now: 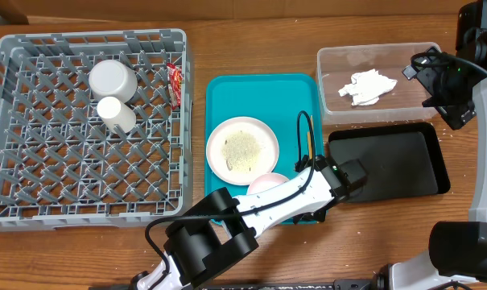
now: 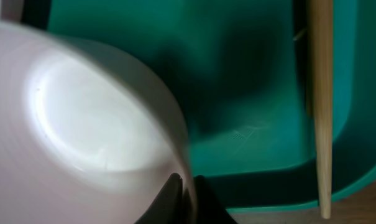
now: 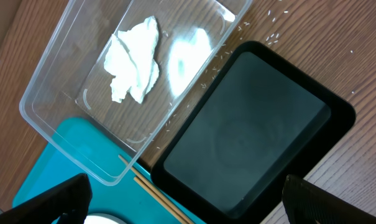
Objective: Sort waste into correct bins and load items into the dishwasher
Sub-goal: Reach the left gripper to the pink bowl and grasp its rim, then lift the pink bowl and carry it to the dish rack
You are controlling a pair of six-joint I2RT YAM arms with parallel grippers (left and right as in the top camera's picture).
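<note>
My left gripper (image 2: 186,190) is shut on the rim of a pale pink bowl (image 2: 82,124) at the front of the teal tray (image 2: 256,81); in the overhead view the bowl (image 1: 263,184) lies partly under the arm. A white plate (image 1: 241,149) carrying rice scraps sits on the tray. The chopsticks (image 1: 309,141) lie along the tray's right side. My right gripper (image 3: 188,211) is open and empty above the clear tub (image 3: 63,118), which holds the crumpled napkin (image 3: 135,59). The black tray (image 3: 250,130) lies beside the tub. The red sauce packet (image 1: 175,84) lies on the grey rack (image 1: 34,177).
Two white crockery pieces (image 1: 112,79) (image 1: 116,114) stand in the rack's far part. Loose rice grains (image 3: 275,37) lie on the wooden table between the tub and the black tray. My left arm (image 1: 251,213) crosses the tray's front right corner.
</note>
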